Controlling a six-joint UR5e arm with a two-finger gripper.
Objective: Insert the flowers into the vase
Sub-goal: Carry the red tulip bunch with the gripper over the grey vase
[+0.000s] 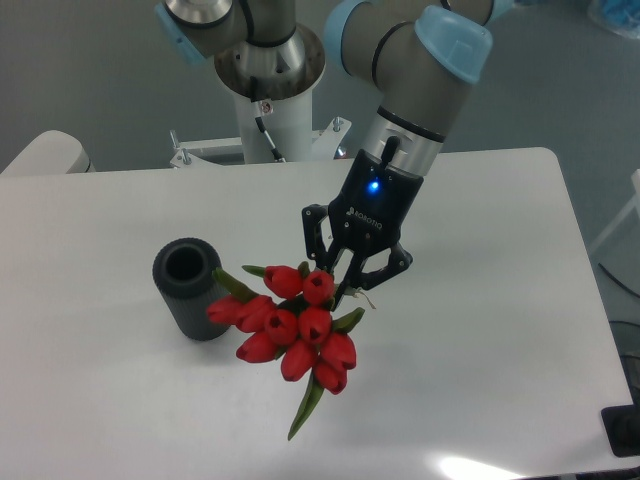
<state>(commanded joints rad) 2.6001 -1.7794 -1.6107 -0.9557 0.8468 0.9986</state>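
Fixed camera, the only view. Task judged under way, roughly half done: flowers [298, 330] gripped but not in the vase [188, 288]. End effector [345, 285] closed narrowly on the bunch near its stems, fingers drawn in around the green just above the red blooms. Blooms hanging low and toward the camera, one long leaf pointing down toward the near edge of the desk [480, 330]. Hard to tell whether the bunch is lifted clear of the desk or brushing it. Vase standing upright to the left of the bunch, round mouth open and facing up, nothing inside as far as visible. Leftmost blooms and a leaf just beside the vase wall, perhaps touching it; not certain. Left to do, by judgement: turning the stems downward, bringing them over the mouth, lowering, letting go.

Room for moving: open desk on the right and behind the end effector, plenty of bare surface there. Near edge of the desk close below the leaf tip. Left of the vase also free. Robot base [268, 100] at the far edge, well apart from both things. Bunch wider than the vase mouth, so likely a tight entry, with some risk of nudging the vase sideways.
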